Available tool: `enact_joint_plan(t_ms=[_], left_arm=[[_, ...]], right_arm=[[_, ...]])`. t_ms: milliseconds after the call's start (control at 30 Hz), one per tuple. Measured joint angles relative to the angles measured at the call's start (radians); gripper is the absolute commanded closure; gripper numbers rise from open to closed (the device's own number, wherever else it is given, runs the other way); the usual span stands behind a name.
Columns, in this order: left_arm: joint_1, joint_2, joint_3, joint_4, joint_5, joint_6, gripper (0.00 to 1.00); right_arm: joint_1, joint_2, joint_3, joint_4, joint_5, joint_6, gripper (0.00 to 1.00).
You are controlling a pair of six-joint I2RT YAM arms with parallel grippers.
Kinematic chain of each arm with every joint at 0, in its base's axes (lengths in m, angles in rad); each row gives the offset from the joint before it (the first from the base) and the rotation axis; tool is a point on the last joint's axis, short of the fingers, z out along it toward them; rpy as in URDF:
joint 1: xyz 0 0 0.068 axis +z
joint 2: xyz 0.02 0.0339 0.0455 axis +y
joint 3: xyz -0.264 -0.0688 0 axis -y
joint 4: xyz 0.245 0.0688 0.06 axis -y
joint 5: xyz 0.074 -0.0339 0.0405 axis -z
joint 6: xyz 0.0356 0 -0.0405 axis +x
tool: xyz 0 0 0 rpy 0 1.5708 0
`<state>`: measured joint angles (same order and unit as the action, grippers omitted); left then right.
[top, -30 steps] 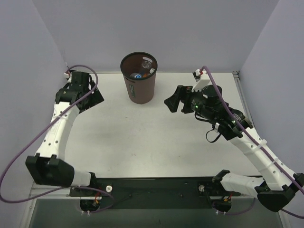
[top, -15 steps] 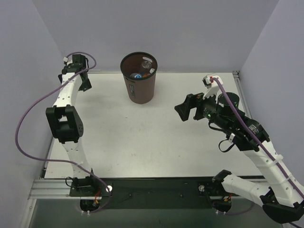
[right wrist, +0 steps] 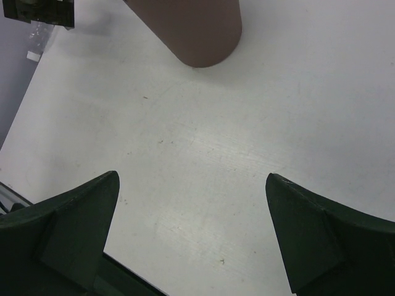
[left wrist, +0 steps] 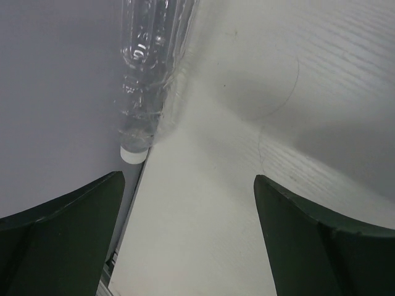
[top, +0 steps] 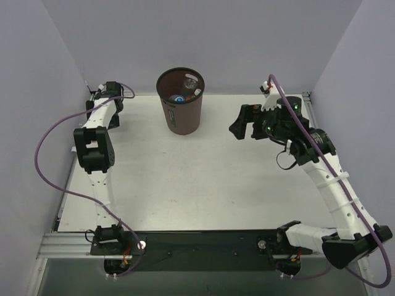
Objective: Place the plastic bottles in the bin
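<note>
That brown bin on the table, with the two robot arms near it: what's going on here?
Two robot arms are clearing plastic bottles into the bin. Some bottles already lie inside it. The left arm reaches to the far left corner, jaws open and empty, facing one clear bottle that lies against the wall there. The right arm hangs to the right of the bin, jaws open, holding nothing.

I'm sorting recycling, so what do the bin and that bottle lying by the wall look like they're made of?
Bottle: thin clear plastic, glossy. It is see-through, ribbed and crinkled, with a white cap.
Bin: probably matte brown plastic, possibly coated card. The wall is smooth and dull with a darker rim, and the look doesn't settle which.
</note>
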<state>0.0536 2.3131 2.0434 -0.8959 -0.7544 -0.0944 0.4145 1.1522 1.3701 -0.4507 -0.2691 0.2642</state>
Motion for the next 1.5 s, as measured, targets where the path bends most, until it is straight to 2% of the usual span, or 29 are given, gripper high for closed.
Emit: enact_joint_plan(t_ms=[233, 400, 800, 900, 933, 967, 1067, 1167, 1267, 1400, 1500], left_arm=[[0.032, 0.138, 0.141, 0.048, -0.015, 0.064, 0.03], [0.077, 0.174, 0.155, 0.089, -0.019, 0.079, 0.05], [0.159, 0.261, 0.238, 0.146, -0.022, 0.117, 0.09], [0.169, 0.267, 0.245, 0.157, -0.018, 0.114, 0.13], [0.173, 0.269, 0.246, 0.164, -0.015, 0.114, 0.17], [0.175, 0.270, 0.246, 0.170, -0.013, 0.114, 0.27], [0.181, 0.273, 0.246, 0.182, 0.006, 0.114, 0.40], [0.181, 0.274, 0.247, 0.182, 0.010, 0.128, 0.41], [0.172, 0.265, 0.219, 0.205, -0.004, 0.137, 0.42], [0.148, 0.175, 0.064, 0.264, -0.030, 0.146, 0.45], [0.120, 0.085, -0.034, 0.264, 0.018, 0.106, 0.47]], right_arm=[[-0.063, 0.142, 0.134, -0.010, -0.066, 0.022, 0.01], [-0.100, 0.223, 0.206, -0.011, -0.109, 0.048, 0.02], [-0.101, 0.358, 0.315, -0.027, -0.159, 0.104, 0.04], [-0.101, 0.379, 0.335, -0.029, -0.167, 0.111, 0.05], [-0.101, 0.383, 0.338, -0.029, -0.168, 0.114, 0.06], [-0.101, 0.385, 0.338, -0.031, -0.170, 0.118, 0.06], [-0.101, 0.385, 0.340, -0.035, -0.177, 0.126, 0.06], [-0.101, 0.385, 0.341, -0.039, -0.183, 0.126, 0.06], [-0.101, 0.385, 0.341, -0.041, -0.186, 0.126, 0.06], [-0.101, 0.385, 0.341, -0.042, -0.193, 0.126, 0.07], [-0.101, 0.384, 0.339, -0.041, -0.200, 0.125, 0.07]])
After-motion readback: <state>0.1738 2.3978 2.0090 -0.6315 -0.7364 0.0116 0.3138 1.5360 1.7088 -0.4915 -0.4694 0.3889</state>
